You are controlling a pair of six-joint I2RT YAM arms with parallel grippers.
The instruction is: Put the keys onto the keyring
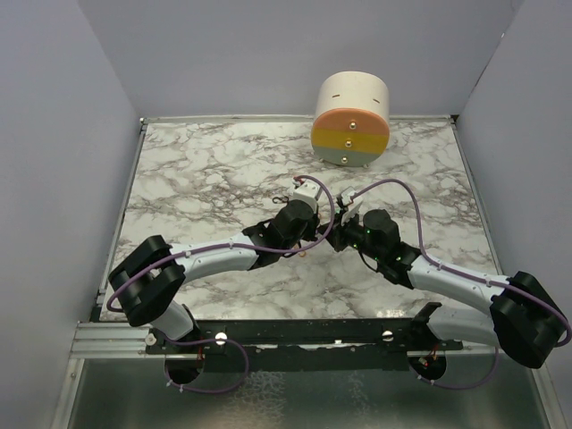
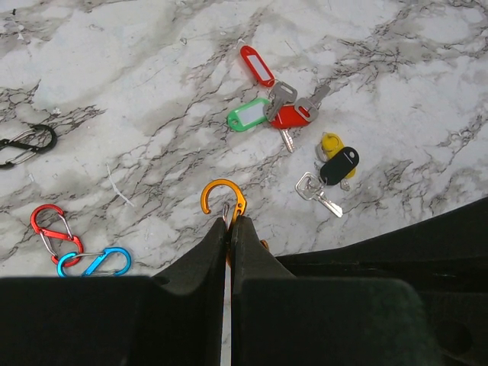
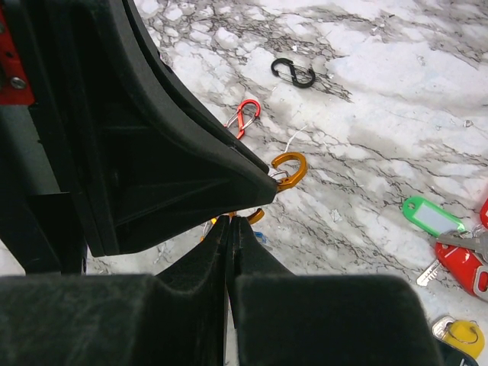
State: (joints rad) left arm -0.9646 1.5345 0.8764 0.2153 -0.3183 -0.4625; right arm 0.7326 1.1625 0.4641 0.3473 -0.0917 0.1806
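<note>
Holding: the left gripper [image 2: 230,221] is pinching the orange clip [image 2: 223,200], jaws together on its wire; the right gripper [image 3: 230,223] is sitting closed at the clip's lower end, its hold unclear.
Keys: the keys [image 2: 290,116] are lying loose nearby, apart from the clip.
Risk: the thin clip may be twisting or slipping between two pinches.
Surface: the marble tabletop [image 2: 152,76] is looking slick, so keys may skid.
Room: grey walls [image 1: 54,134] are enclosing the table; a banded drum [image 1: 351,121] is standing at the far edge.
</note>
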